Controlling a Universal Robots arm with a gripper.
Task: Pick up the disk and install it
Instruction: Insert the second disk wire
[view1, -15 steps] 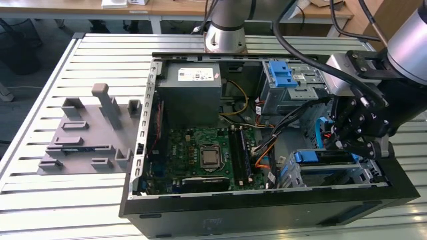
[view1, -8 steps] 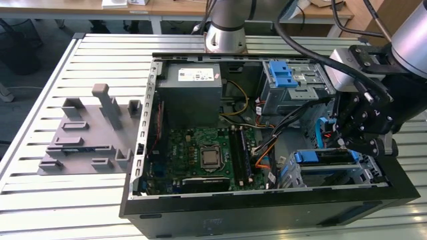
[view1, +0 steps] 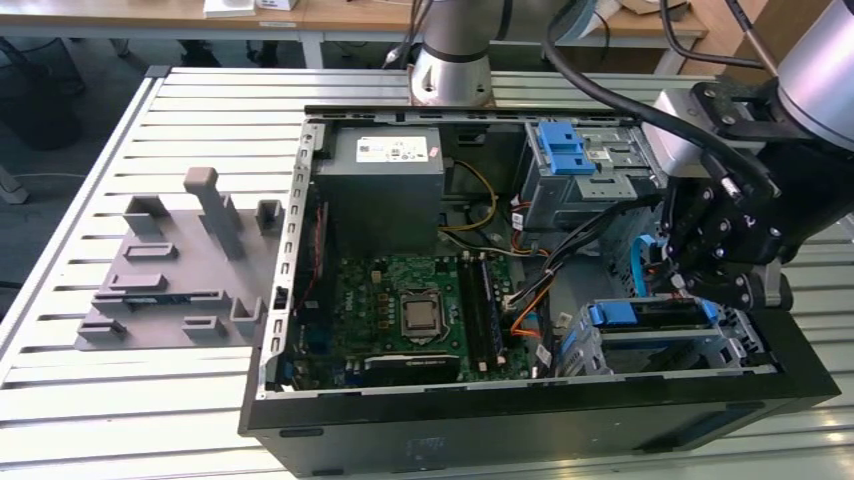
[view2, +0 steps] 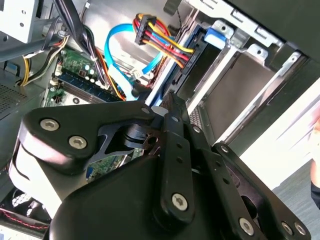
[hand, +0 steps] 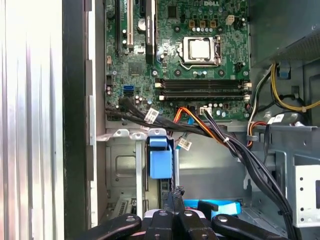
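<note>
The disk (view1: 663, 316) sits in the lower drive cage at the exterior view's right, inside the open computer case (view1: 534, 420). Its blue carrier tab (view1: 613, 314) faces the motherboard. In the first wrist view the same blue tab (hand: 160, 159) stands upright in a cage slot just beyond my fingertips. My gripper (view1: 697, 287) hangs directly over that cage, a little above the disk. The black fingers (hand: 174, 199) are pressed together with nothing visible between them, and in the second wrist view the gripper (view2: 167, 109) also looks shut.
A grey power-supply box (view1: 387, 185) fills the case's far corner, and the green motherboard (view1: 414, 310) lies below it. A blue bracket (view1: 571, 150) tops the upper grey drive cage. Cable bundles (hand: 210, 132) cross beside the cage. A grey fixture (view1: 180, 265) stands on the slatted table (view1: 80, 420).
</note>
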